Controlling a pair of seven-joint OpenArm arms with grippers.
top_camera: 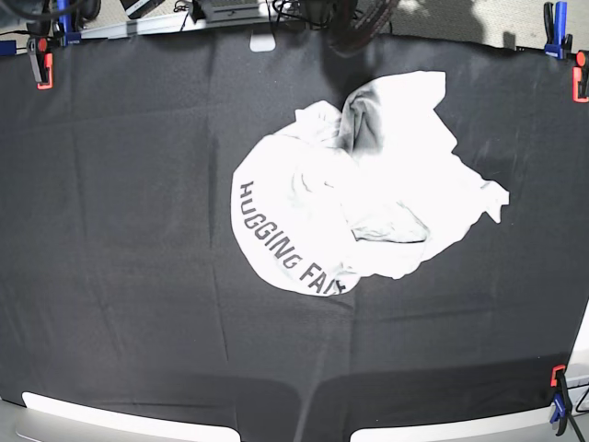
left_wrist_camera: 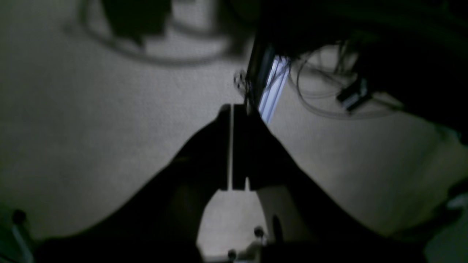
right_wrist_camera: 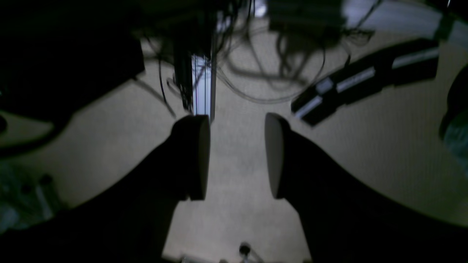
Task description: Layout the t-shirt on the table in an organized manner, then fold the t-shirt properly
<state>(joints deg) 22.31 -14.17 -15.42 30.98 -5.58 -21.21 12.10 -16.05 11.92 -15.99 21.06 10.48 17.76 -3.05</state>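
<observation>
Overhead, we see one worktop [top_camera: 110, 276] draped in black cloth, and on it one white t-shirt [top_camera: 368, 198] lying crumpled a little right of centre and toward the far edge, its dark lettering curving along the near-left hem. At the corners we count red clamps [top_camera: 40, 57] and blue clamps [top_camera: 557, 18], though some are cut by the frame. Neither arm shows from above. Our left claw [left_wrist_camera: 233, 146] hangs over pale floor with its jaws pressed together, empty. Our right claw [right_wrist_camera: 237, 153] holds its two pads [right_wrist_camera: 199, 157] apart, nothing between them.
</observation>
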